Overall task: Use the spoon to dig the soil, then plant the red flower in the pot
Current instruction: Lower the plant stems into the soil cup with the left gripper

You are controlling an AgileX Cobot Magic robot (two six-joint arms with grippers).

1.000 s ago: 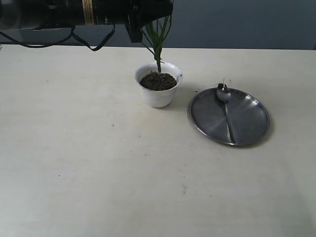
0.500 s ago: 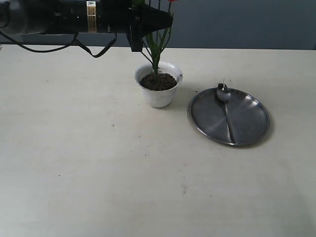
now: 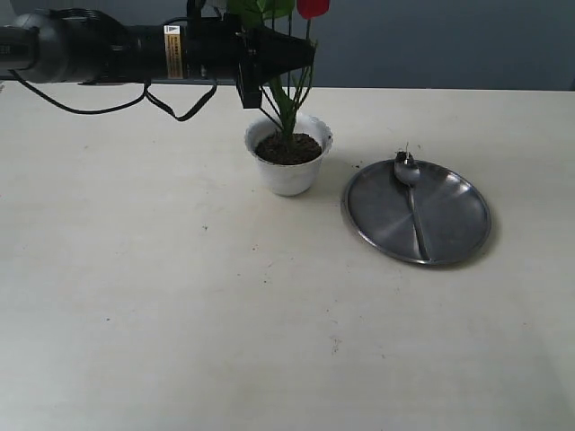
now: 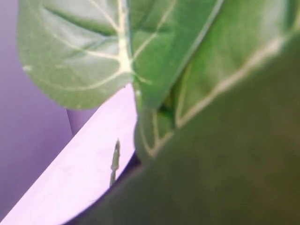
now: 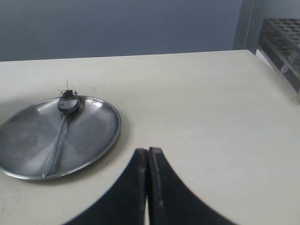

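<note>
Left claw [image 3: 304, 54], clamping the glossy red artificial flower [image 3: 313, 7], has sunk; stems now meet the white plastic pot's [image 3: 289, 180] dark soil [image 3: 287, 148] (planting nearly done); right claw [image 5: 148, 157] closed, empty.

The left pincer [image 3: 310, 51] and arm [image 3: 108, 54] are black, with yellow label [image 3: 172, 52] and looped cables [image 3: 182, 115].
</note>
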